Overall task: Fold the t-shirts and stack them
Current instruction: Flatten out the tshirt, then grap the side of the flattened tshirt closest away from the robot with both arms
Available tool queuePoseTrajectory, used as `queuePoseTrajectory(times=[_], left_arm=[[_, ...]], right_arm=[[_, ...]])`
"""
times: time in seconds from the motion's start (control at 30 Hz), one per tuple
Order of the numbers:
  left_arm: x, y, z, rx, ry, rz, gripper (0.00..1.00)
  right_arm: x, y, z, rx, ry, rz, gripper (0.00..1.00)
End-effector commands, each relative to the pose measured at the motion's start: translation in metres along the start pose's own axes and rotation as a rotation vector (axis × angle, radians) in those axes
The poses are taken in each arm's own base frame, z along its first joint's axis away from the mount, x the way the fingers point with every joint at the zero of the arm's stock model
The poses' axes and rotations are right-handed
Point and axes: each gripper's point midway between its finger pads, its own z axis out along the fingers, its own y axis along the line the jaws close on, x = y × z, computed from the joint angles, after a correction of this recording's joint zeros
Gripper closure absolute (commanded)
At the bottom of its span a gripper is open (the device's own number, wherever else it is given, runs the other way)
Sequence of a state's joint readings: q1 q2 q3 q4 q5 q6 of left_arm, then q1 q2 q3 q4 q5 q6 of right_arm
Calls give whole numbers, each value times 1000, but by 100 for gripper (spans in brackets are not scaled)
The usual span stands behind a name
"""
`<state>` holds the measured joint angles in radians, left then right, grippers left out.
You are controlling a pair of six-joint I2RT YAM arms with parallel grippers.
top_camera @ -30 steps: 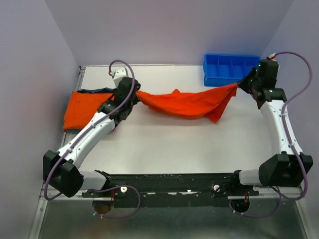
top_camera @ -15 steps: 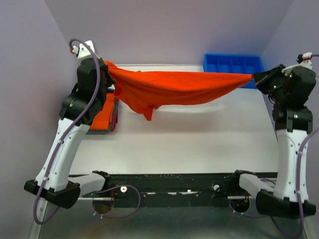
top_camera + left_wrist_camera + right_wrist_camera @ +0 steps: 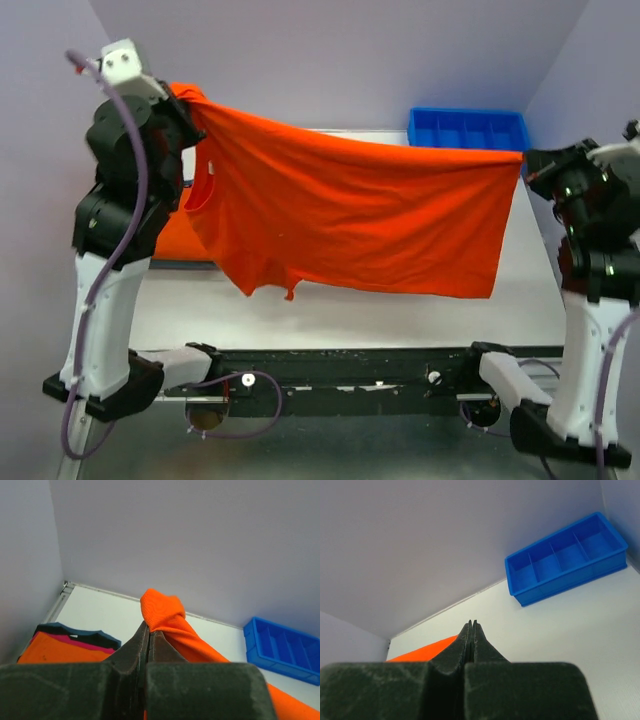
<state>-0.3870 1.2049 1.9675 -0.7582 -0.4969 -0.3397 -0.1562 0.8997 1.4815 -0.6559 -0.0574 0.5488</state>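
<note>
There's the white table [image 3: 400, 310] below, and strung high above it the orange t-shirt [image 3: 350, 210], stretched wide in the air between the two arms, presumably so it hangs flat and can be laid down smooth for folding. Its hem appears to dangle off the tabletop, with one sleeve drooping at the left. The stack of folded shirts [image 3: 65, 647] waits at the table's far left, orange on top with pink-red and dark teal edges peeking out. From above, the left arm and the hanging cloth hide most of it. The blue bin [image 3: 467, 128] sits at the far right corner. The left gripper [image 3: 149, 630] is clamped on a bunched shoulder. The right gripper [image 3: 530, 165] pinches the opposite corner, though its wrist view shows only jaws pressed together, the cloth between them hard to make out.
</note>
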Motion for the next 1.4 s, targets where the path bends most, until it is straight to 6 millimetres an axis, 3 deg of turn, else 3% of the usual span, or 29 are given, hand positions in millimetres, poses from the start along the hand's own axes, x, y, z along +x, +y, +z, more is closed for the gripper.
queuePoseTrajectory(times=[0.0,0.17,0.2,0.23,0.27,0.3,0.33,0.37,0.4,0.47,0.53,0.57,0.67,0.8,0.9,1.07,1.23,1.37], left_arm=[[95,-23,92,-49,189,99,100],[193,-27,173,-116,289,101,100],[211,-30,188,-124,309,105,100],[222,-33,201,-122,316,105,100],[238,-38,215,-105,335,118,98],[248,-47,227,-71,355,127,84],[256,-51,235,-58,376,132,36],[259,-54,242,-67,395,135,1],[267,-56,249,-71,425,148,1],[261,-59,248,-65,433,154,1],[257,-54,237,-75,439,139,1],[260,-51,228,-74,454,133,1],[269,-31,186,-113,495,74,1],[314,-3,115,-125,588,-4,7],[352,23,63,-157,646,-39,12],[387,52,1,-160,701,-107,15],[404,56,-36,-107,760,-152,16],[413,53,-54,-77,798,-173,17]], right_arm=[[66,-54,87,188,238,17,99],[121,-87,178,239,358,72,99],[131,-92,195,251,393,76,95],[137,-96,208,261,408,79,86],[144,-101,220,267,432,81,64],[146,-100,229,265,442,79,27],[150,-102,233,268,456,84,12],[152,-101,235,261,462,85,12],[156,-103,233,262,476,87,12],[164,-113,222,300,471,95,19],[177,-127,201,362,465,111,23],[194,-138,184,399,488,123,29],[217,-168,144,522,479,130,39],[239,-205,89,689,460,114,43],[259,-215,61,716,462,145,43],[282,-225,43,711,470,179,44],[309,-239,44,756,542,235,47],[325,-250,49,783,579,276,50]])
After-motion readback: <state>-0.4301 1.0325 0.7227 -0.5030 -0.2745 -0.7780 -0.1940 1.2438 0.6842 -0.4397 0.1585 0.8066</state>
